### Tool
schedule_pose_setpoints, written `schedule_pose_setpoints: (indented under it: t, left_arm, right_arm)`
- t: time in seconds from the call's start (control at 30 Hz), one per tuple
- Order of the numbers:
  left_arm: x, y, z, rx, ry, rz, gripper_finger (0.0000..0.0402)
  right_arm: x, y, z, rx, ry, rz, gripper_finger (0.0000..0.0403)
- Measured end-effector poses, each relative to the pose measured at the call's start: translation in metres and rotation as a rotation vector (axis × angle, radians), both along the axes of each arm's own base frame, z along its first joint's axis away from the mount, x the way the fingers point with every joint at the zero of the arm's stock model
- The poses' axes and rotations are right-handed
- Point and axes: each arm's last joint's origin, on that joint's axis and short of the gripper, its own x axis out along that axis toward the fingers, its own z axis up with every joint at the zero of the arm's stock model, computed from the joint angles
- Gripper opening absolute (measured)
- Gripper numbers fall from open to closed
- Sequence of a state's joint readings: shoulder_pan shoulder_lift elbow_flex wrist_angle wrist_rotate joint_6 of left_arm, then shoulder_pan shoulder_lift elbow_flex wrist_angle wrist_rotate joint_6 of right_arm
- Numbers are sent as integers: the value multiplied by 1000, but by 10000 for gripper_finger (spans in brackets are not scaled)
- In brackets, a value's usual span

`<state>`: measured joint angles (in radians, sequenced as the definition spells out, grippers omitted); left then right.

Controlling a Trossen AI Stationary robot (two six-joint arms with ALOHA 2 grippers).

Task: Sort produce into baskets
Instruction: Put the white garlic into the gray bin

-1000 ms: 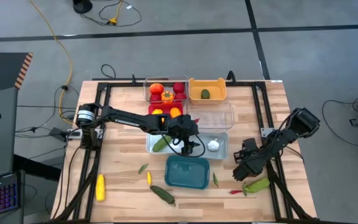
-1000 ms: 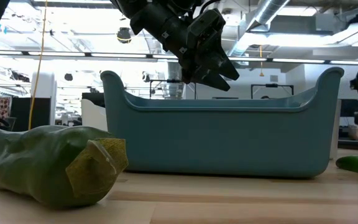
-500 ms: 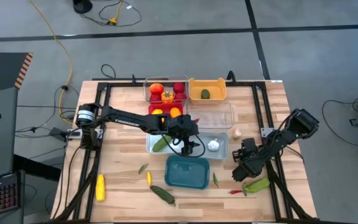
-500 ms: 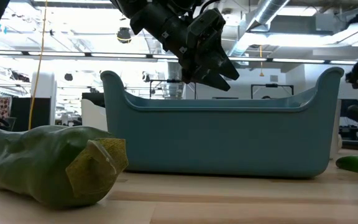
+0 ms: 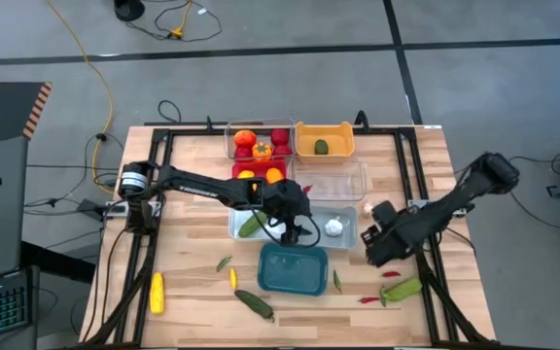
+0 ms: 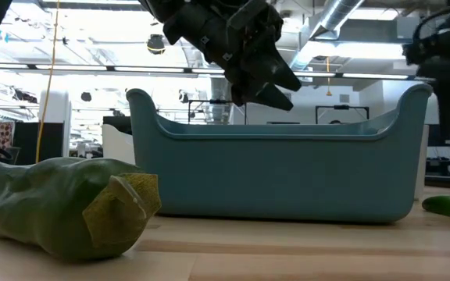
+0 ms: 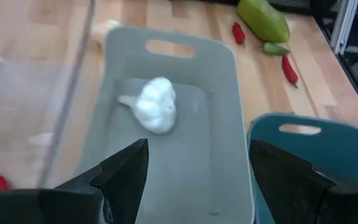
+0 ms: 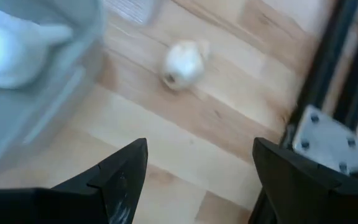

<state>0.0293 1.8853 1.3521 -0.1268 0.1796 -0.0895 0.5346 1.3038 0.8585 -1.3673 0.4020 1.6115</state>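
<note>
White garlic (image 7: 156, 106) in a grey-blue tray (image 7: 222, 162), teal tray (image 5: 293, 270) beside, red chilies (image 7: 289, 69) on pale wood table (image 5: 192, 262).

Wooden table (image 5: 192, 248): baskets (image 5: 294, 269), corn (image 5: 156, 292), cucumber (image 5: 254, 302), chilies (image 5: 367, 299), loose garlic (image 5: 368, 207).

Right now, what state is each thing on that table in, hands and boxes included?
Left hand: open, empty, over the grey tray.
Right hand: open, empty, above the loose garlic.
Grey tray: holds one garlic.
Loose garlic: on bare wood, outside the trays.
Teal tray: empty.
Orange tray: holds one green piece.
Corn: lying loose.
</note>
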Motion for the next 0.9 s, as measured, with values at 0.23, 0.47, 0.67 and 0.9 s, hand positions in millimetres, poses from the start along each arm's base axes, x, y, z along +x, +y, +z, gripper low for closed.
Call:
schedule_pose_setpoints:
  t: [0.23, 0.47, 0.67, 0.9]
  left_arm:
    - [-19, 16, 36, 52, -43, 12, 265]
    - [-44, 27, 67, 144, -41, 74, 265]
    - [-58, 27, 80, 195, -29, 69, 265]
    - [-64, 27, 85, 196, -22, 68, 265]
  right_arm:
    - [5, -31, 22, 80, -61, 263, 317]
    - [15, -67, 22, 196, 31, 399, 317]
    - [27, -92, 11, 276, 116, 486, 317]
    - [36, -104, 1, 350, 158, 559, 317]
